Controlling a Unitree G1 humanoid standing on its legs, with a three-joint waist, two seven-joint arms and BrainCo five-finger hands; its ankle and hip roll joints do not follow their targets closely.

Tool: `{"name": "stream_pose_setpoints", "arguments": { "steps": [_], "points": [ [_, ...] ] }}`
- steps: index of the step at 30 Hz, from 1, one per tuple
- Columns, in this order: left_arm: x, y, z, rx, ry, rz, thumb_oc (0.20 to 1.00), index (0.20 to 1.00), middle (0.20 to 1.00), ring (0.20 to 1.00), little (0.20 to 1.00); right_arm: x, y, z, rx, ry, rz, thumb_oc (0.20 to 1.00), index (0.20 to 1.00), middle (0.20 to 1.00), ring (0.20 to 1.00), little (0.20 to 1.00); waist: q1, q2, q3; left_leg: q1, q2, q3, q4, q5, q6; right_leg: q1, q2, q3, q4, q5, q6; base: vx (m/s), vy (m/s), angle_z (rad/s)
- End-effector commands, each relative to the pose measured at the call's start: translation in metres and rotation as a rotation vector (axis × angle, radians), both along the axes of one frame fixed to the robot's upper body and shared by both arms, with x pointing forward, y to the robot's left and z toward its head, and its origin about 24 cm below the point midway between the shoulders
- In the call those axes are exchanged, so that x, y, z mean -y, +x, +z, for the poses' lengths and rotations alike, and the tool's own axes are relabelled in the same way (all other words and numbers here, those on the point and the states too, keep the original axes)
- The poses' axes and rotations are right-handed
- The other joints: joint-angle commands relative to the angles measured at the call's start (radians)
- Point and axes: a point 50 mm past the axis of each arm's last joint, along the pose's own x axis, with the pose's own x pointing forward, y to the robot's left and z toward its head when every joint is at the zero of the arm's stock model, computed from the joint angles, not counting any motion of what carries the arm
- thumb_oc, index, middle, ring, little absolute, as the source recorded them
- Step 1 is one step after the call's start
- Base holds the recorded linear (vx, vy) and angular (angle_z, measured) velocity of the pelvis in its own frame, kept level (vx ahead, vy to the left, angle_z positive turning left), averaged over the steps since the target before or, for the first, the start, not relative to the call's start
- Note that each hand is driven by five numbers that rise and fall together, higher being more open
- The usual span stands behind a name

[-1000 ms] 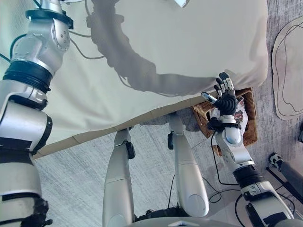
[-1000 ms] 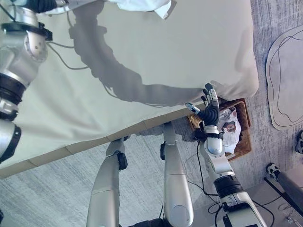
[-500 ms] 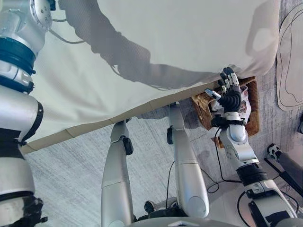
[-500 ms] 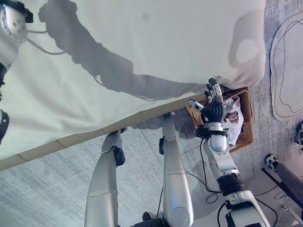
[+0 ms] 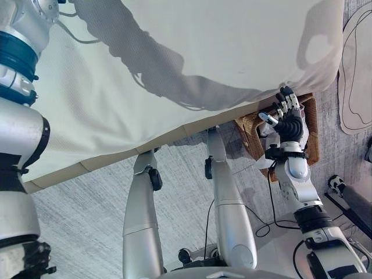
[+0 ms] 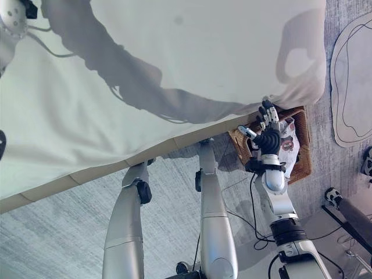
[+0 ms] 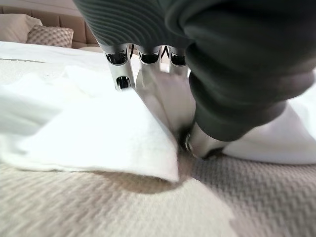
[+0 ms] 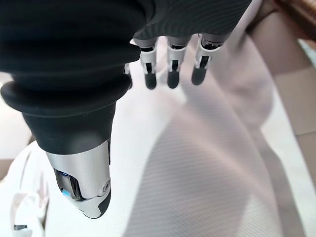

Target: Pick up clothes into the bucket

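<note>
In the left wrist view a white cloth (image 7: pixel 89 133) lies crumpled on the beige bedspread (image 7: pixel 123 207). My left hand (image 7: pixel 163 98) presses down into it, with the fingers (image 7: pixel 118 69) on one side of a fold and the thumb against the other, pinching it. My right hand (image 5: pixel 289 119) is open with straight fingers at the bed's near right corner, over a wicker basket (image 5: pixel 250 131) on the floor. A white printed garment (image 6: pixel 288 142) lies inside the basket. Past my right hand (image 8: pixel 170 69) in its wrist view hangs the draped bedcover (image 8: pixel 197 163).
The bed (image 5: pixel 192 52) fills the upper part of the eye views, and its front edge (image 5: pixel 174 136) runs diagonally. Grey carpet (image 5: pixel 87 203) lies below it. A pale rug (image 5: pixel 354 64) lies on the right, and a small dark object (image 5: pixel 337 186) sits on the floor at lower right.
The whole picture has shifted, so the white cloth has left the top of the eye views. My right hand has drifted slightly further over the basket, still open.
</note>
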Motion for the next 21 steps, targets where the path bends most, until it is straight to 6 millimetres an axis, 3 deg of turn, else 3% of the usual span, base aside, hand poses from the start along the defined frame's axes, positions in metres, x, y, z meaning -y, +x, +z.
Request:
{"name": "stream_pose_setpoints", "arguments": {
  "steps": [1, 9, 15, 21],
  "points": [
    [-0.018, 0.002, -0.013, -0.034, -0.058, 0.022, 0.200, 0.200, 0.200, 0.200, 0.200, 0.021, -0.012, 0.006, 0.044, -0.027, -0.040, 1.000, 1.000, 1.000, 1.000, 1.000, -0.020, 0.063, -0.040, 0.059, 0.017, -0.030, -0.081, -0.011, -0.021, 0.139, -0.078, -0.035, -0.010, -0.043, 0.143, 0.00, 0.000, 0.00],
    [-0.024, 0.008, -0.035, -0.086, -0.074, 0.009, 0.200, 0.200, 0.200, 0.200, 0.200, 0.024, -0.010, 0.000, 0.009, -0.029, -0.051, 1.000, 1.000, 1.000, 1.000, 1.000, -0.019, 0.064, -0.050, 0.110, 0.006, -0.024, -0.091, 0.023, -0.012, 0.183, -0.091, -0.044, 0.006, -0.032, 0.141, -0.03, 0.003, -0.03],
    [-0.012, 0.008, -0.050, -0.068, -0.130, -0.133, 0.200, 0.200, 0.200, 0.200, 0.200, 0.026, -0.008, -0.003, -0.012, -0.036, -0.064, 1.000, 1.000, 1.000, 1.000, 1.000, 0.004, 0.067, -0.070, 0.217, 0.007, -0.038, -0.108, 0.021, -0.014, 0.283, -0.086, -0.063, 0.026, -0.058, 0.129, -0.01, -0.038, 0.05],
    [0.003, 0.006, -0.090, -0.077, -0.228, -0.336, 0.200, 0.200, 0.200, 0.200, 0.200, 0.021, -0.007, -0.017, -0.072, -0.045, -0.074, 1.000, 1.000, 1.000, 1.000, 1.000, 0.048, 0.063, -0.094, 0.363, 0.006, -0.059, -0.147, 0.018, -0.014, 0.426, -0.082, -0.089, 0.024, -0.084, 0.115, 0.00, -0.056, 0.03]
  ]
}}
